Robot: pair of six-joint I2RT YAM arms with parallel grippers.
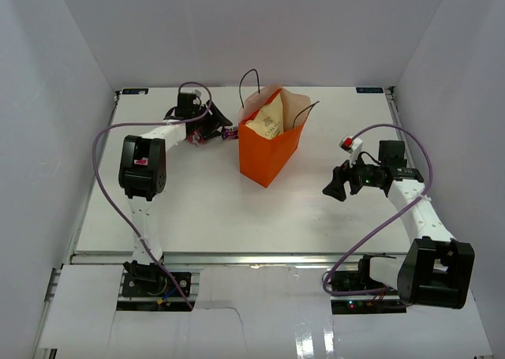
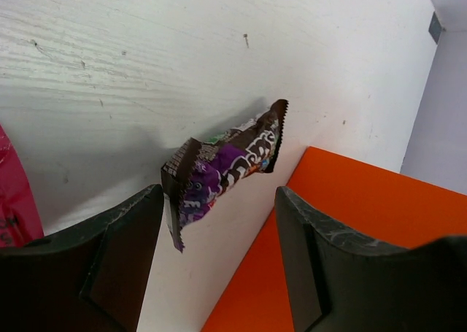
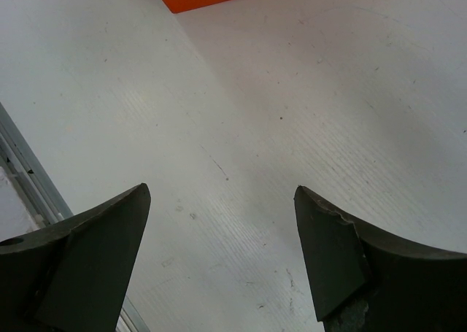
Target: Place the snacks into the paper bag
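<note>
Bag [image 1: 268,150] is stood upright mid-bench [image 1: 205,209], a cream packet [image 1: 270,123] already seen inside. Just left of the bag, a purple packet [image 2: 226,173] lies flat, a pink one [image 2: 14,193] beyond it. Left gripper [image 2: 219,259] is held spread above the purple packet; it should be centred before closing. Right gripper [image 3: 219,259] is parked agape, empty, right of the bag.

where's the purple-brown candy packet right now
In the left wrist view, the purple-brown packet lies on the white table between the open left pincer fingers, just left of the orange paper bag.
</note>
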